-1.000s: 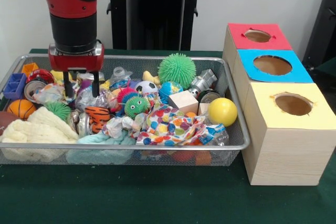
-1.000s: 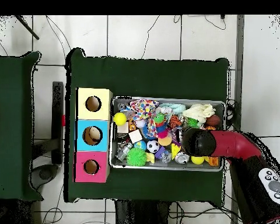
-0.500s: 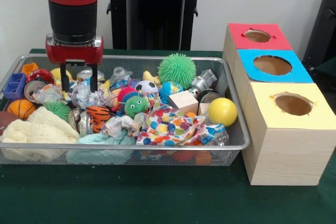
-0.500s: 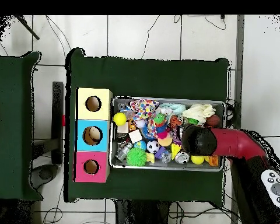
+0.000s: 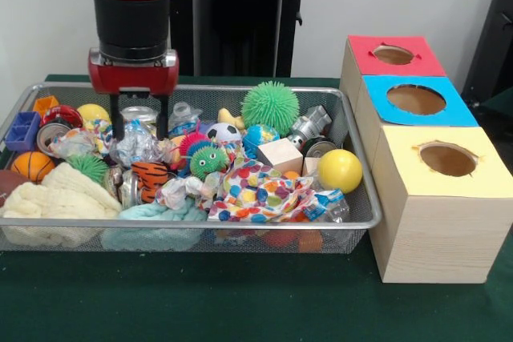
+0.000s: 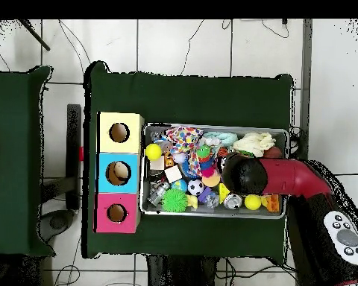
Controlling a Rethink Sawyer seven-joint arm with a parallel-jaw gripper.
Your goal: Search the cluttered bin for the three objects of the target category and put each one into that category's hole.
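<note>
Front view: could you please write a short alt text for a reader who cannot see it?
A red and black robot arm holds its open gripper over a silver wire-mesh bin crowded with toys, just above a crumpled ball of clear, shiny plastic. To the right stand three pale wooden boxes; the farthest, red-topped one has a round hole.

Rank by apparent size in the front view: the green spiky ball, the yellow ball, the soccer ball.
1. Green spiky ball, largest.
2. Yellow ball; nearer the camera, which may flatter it.
3. Soccer ball, smallest, partly hidden.
</note>
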